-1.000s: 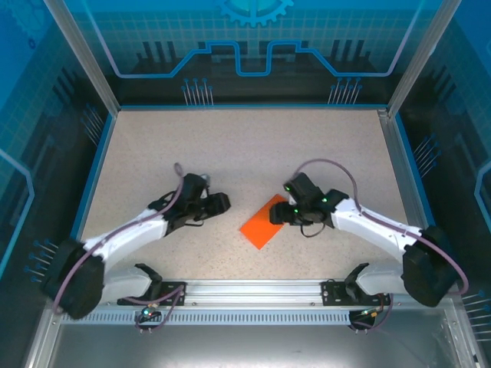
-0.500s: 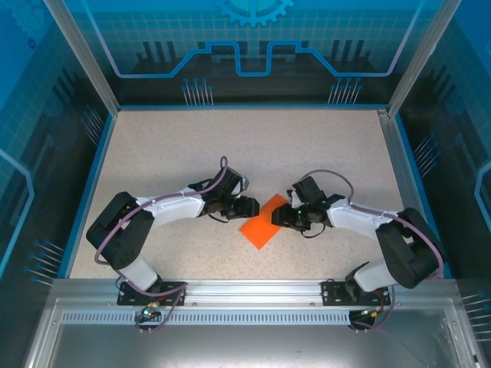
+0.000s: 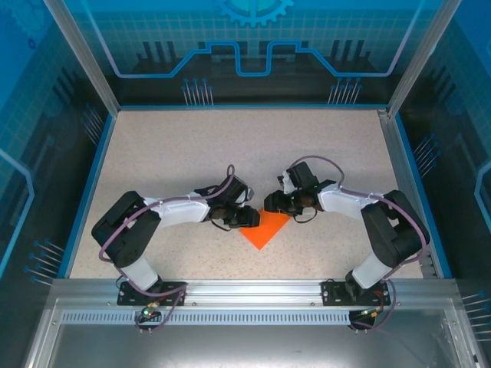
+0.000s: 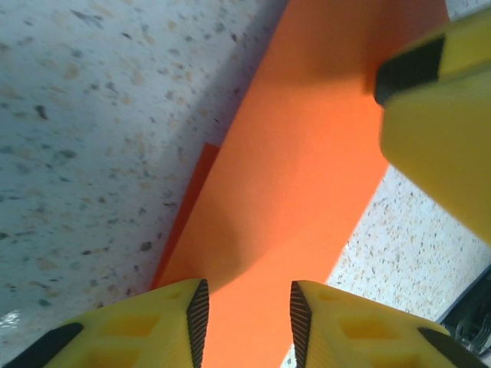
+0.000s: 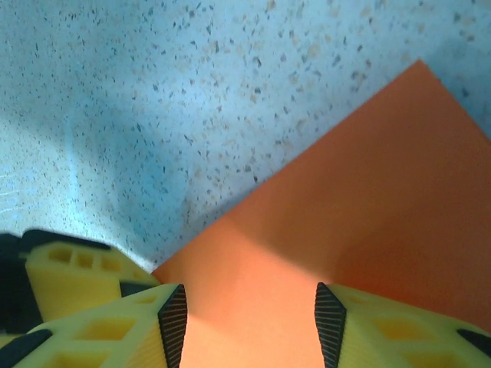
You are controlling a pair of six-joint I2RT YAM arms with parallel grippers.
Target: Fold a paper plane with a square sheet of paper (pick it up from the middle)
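Left gripper [image 4: 245,307] had slid in to meet right gripper [image 5: 249,318] over the square sheet of paper [image 3: 265,231], both partly open, seemingly ready to begin a fold.

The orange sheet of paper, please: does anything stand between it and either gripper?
Nothing visible does. The left gripper and the right gripper each hold open jaws directly at the thin bright orange paper sheet on the speckled table.

Bright even overhead light; soft bluish shadows on table [image 5: 115,153]; wrist views close, near edges blurred.
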